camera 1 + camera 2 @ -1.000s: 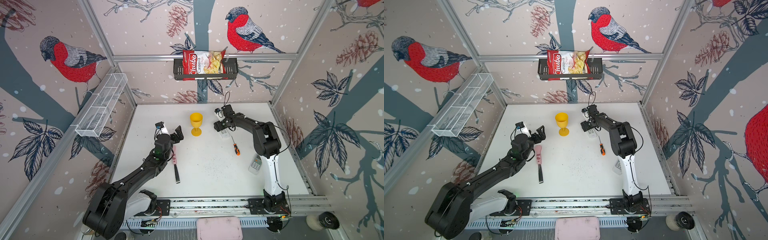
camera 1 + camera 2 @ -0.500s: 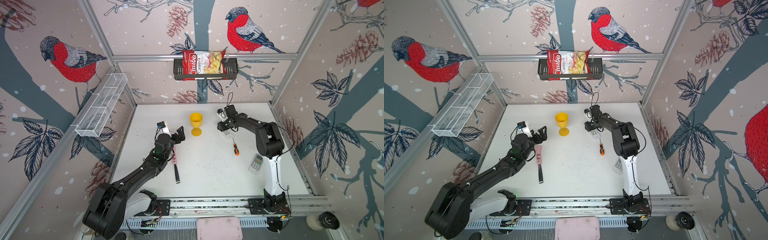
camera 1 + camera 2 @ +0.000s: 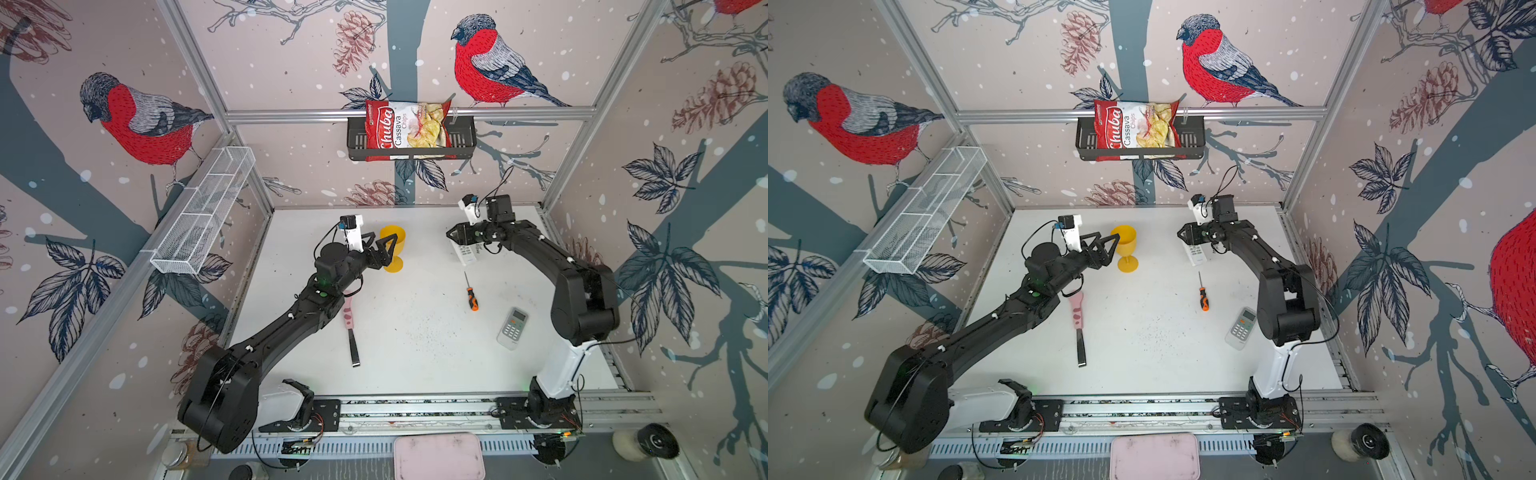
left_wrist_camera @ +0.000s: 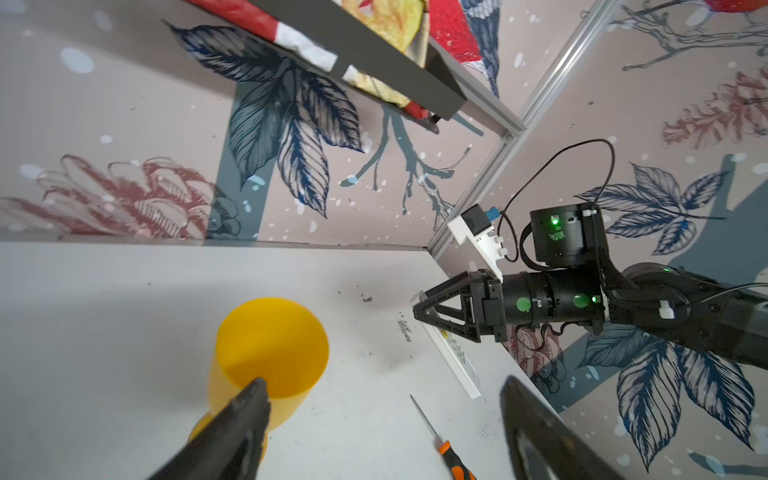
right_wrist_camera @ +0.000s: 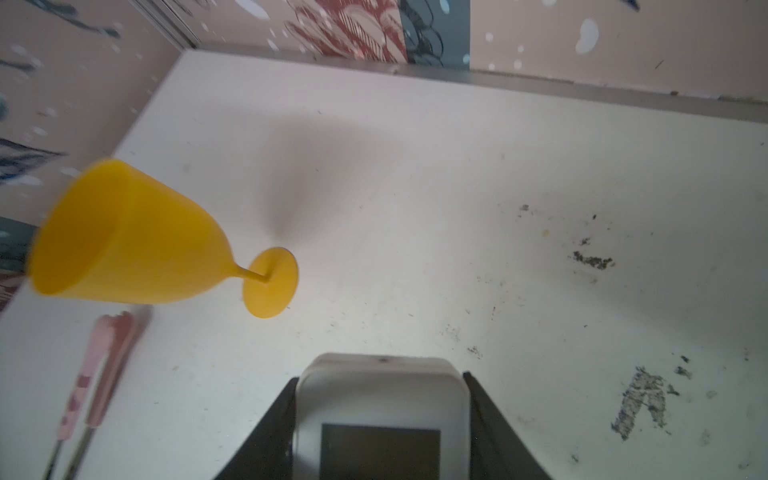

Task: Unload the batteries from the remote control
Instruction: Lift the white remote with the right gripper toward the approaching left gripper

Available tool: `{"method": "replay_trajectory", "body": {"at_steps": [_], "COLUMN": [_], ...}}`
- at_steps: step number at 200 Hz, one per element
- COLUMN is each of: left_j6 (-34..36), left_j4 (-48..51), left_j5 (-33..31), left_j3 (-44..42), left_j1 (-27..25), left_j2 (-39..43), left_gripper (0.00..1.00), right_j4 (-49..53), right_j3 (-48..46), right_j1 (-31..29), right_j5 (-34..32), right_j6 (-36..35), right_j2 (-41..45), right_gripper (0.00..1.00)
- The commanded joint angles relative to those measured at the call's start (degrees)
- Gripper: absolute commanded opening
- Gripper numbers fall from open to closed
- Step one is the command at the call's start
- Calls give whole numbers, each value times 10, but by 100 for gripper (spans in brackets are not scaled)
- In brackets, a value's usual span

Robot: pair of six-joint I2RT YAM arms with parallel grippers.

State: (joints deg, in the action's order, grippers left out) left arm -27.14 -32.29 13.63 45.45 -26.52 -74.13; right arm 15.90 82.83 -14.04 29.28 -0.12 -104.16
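White remote (image 5: 380, 395) tilted in right end effector (image 5: 379, 380); left arm (image 3: 282, 328) outstretched.

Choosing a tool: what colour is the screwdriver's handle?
Orange and black screwdriver handle; clearest in a top view.

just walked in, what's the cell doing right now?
The right gripper is clamped on one end of a white remote, holding it tilted near the back of the table. The left gripper is open and empty beside the yellow goblet. A second remote and a screwdriver lie untouched. No batteries are in view.
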Motion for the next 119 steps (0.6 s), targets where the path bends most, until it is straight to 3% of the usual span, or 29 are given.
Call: {"method": "replay_trajectory", "body": {"at_steps": [1,29,54,82,119], "left_j6": [16,26,2,-31,-126], "left_j4": [-32,-54,-80,-127,-238], "left_j5": [102,203,305,367,450], "left_j3": [46,105,171,225,301], "left_j1": [-1,-1,0,2,13], "left_j2": [-24,-74,-138,-197,-292], "left_gripper": [74,74,79,80,65], "right_j4": [-57,-90,-134,-183,-268], "right_j3": [-9,-14,-15,-14,-16], "right_j1": [10,24,35,45,50], "right_j5": [92,154,224,290,343], "right_j6": [45,75,108,147,201], "right_j2": [38,78,97,101,101], "right_gripper": [22,21,21,19,19]}}
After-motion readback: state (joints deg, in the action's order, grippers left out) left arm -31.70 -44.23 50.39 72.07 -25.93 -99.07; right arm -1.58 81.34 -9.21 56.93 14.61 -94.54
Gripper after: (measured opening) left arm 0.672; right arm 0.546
